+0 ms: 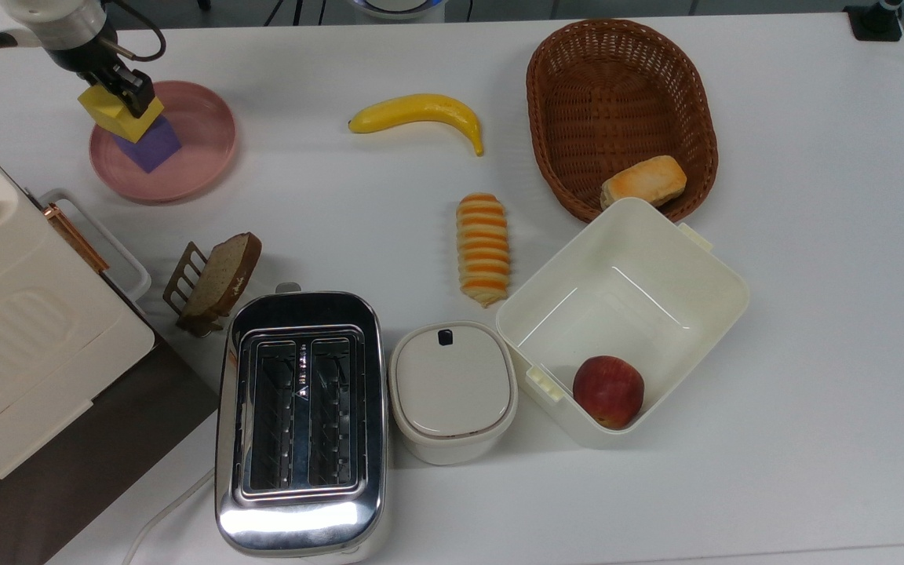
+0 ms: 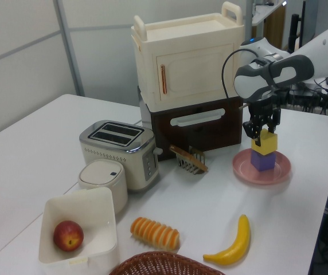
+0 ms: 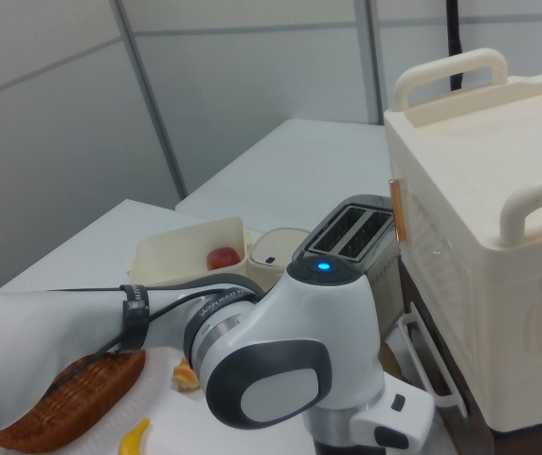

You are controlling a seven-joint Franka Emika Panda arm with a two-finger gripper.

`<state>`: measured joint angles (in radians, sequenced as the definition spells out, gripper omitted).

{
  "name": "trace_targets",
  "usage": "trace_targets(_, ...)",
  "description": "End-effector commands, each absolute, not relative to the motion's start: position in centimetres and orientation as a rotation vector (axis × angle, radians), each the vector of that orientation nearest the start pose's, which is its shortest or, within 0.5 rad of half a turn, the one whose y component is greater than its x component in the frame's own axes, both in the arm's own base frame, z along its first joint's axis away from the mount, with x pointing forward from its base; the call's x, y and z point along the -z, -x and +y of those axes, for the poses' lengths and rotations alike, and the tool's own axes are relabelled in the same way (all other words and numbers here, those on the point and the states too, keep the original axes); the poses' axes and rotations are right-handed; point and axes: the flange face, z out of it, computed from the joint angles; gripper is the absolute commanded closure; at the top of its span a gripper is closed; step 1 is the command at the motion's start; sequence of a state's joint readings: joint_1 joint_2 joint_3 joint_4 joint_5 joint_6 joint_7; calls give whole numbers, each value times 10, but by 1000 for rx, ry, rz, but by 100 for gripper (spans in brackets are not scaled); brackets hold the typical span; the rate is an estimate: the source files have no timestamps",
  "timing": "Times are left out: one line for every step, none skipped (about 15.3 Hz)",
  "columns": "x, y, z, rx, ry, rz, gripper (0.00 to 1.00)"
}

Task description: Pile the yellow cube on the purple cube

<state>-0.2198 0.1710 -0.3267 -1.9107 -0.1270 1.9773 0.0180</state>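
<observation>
— Where is your hand?

— At the far left of the top view, my hand (image 1: 124, 92) is over the pink plate (image 1: 201, 157). Its fingers are closed on the yellow cube (image 1: 111, 115), one on each side, gripping its upper part.

— And the cube?

— It sits directly below my hand, resting on the purple cube (image 1: 152, 147), which stands on the plate. In the left view the yellow cube (image 2: 266, 142) lies square on the purple cube (image 2: 262, 160), my hand (image 2: 261, 130) coming down onto it from above.

— What lies to the right?

— In the top view, a banana (image 1: 417, 114) on the counter (image 1: 813, 235), well apart from the plate, then a wicker basket (image 1: 687, 102).
</observation>
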Motion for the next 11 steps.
trace_targets(-403,-496,-302,-224,3193,763,9)
trace_targets(-402,-495,-302,-229,3192,763,0)
trace_targets(-402,-495,-302,-229,3192,763,0)
trace_targets(-404,-496,-302,-224,3193,764,0)
trace_targets(-404,-496,-302,-224,3192,766,0)
trace_targets(-404,-496,-301,-224,3193,764,0)
trace_targets(-404,-496,-301,-224,3193,764,0)
trace_targets(-407,-496,-300,-216,3194,762,0)
trace_targets(-412,-497,-297,-210,3193,762,0)
trace_targets(-422,-499,-294,-183,3194,765,0)
trace_targets(-438,-498,-290,-131,3193,769,0)
